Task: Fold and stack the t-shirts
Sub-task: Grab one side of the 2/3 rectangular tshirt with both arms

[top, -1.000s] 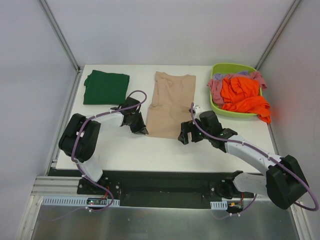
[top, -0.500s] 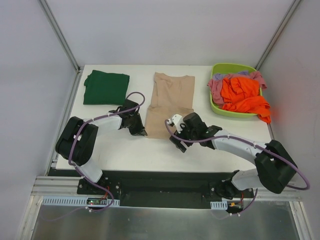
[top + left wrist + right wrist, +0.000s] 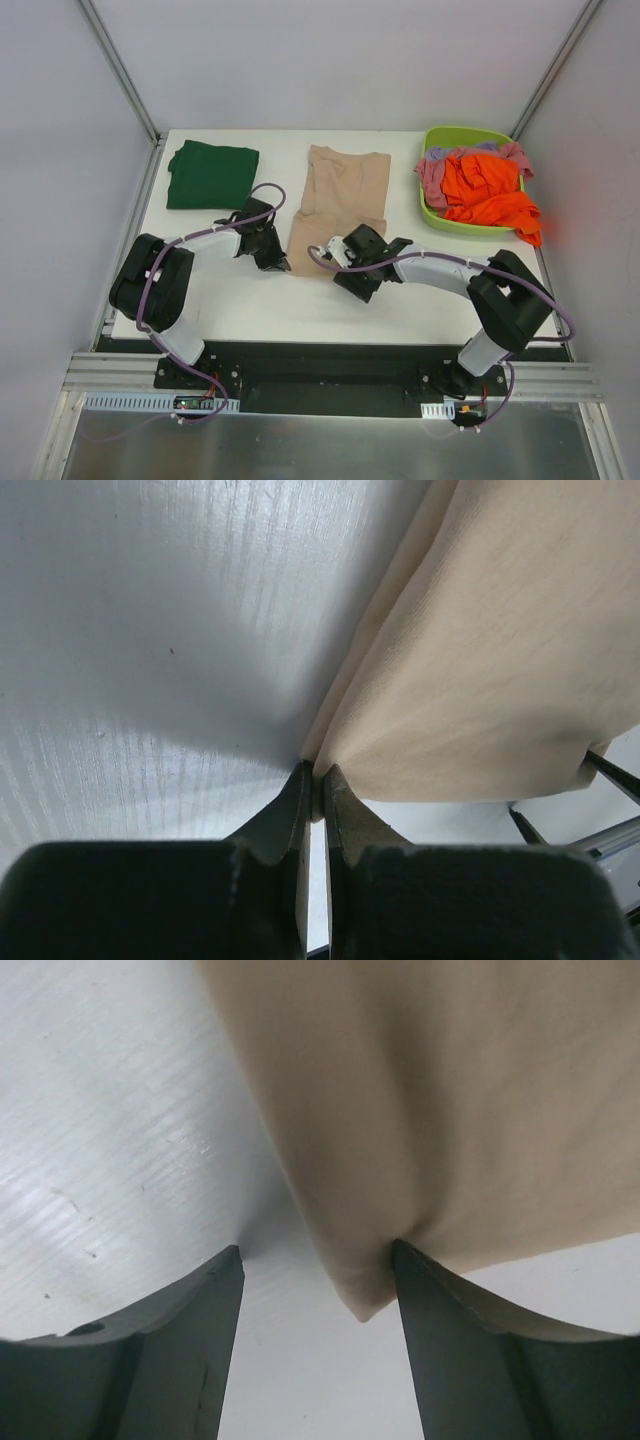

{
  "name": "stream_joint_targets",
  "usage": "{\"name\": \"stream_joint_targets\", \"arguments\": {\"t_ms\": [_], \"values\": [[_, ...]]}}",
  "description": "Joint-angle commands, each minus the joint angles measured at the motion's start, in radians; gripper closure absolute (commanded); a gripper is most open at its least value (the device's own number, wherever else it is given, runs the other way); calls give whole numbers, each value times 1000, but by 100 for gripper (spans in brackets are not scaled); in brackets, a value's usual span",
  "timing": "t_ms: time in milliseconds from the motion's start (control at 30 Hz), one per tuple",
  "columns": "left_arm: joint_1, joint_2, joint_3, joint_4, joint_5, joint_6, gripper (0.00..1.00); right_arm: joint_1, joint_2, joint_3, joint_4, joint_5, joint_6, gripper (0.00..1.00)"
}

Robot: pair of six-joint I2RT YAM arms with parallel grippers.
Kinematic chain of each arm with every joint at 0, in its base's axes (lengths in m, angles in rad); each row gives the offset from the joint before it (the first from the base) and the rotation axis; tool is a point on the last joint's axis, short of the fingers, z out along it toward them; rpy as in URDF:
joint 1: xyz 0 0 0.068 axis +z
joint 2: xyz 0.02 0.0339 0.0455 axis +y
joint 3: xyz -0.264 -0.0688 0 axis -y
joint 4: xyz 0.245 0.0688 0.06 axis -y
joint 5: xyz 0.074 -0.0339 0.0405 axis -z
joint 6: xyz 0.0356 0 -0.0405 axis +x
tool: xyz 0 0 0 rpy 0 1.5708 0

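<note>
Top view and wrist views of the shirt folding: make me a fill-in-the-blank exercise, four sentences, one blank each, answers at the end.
The left tool is ____ on a near corner of the beige t-shirt.
The right tool has its jaws ____ around that shirt's other near corner.
In the top view, the dark green t-shirt lies to the ____ of the beige one.
The basket holding the orange t-shirt stands at the far ____.
Missing words: shut; open; left; right.

The top view looks down from high and well back, the beige t-shirt [image 3: 340, 205] mid-frame. Both wrist views face its near hem from very close, sharing that cloth.
</note>
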Motion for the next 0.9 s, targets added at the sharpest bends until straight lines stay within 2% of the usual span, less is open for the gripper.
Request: {"name": "stream_joint_targets", "arguments": {"t_ms": [0, 100, 167, 233, 333, 433, 567, 633, 700, 867], "values": [[16, -41, 7, -59, -44, 16, 100, 8, 80, 78, -105, 90, -4, 41], [18, -41, 9, -62, -44, 19, 100, 19, 103, 98, -109, 98, -4, 53], [18, -47, 4, -65, -44, 19, 100, 34, 106, 105, -121, 112, 4, 69], [21, -72, -6, -74, -52, 16, 100, 54, 92, 109, -139, 106, 18, 78], [31, -172, -61, -94, -118, -12, 100, 91, 43, 118, -156, 31, 70, 82], [44, -330, -132, -123, -192, -39, 100, 155, -18, 126, -155, -101, 136, 99], [53, -521, -186, -221, -286, -61, 100, 276, -72, 149, -145, -229, 217, 99], [57, -620, -203, -282, -339, -73, 100, 329, -95, 155, -83, -294, 284, 100], [61, -723, -207, -353, -403, -84, 100, 355, -107, 167, -44, -431, 341, 99], [62, -981, -184, -525, -586, -127, 100, 372, -132, 160, 181, -630, 544, 99]]}}
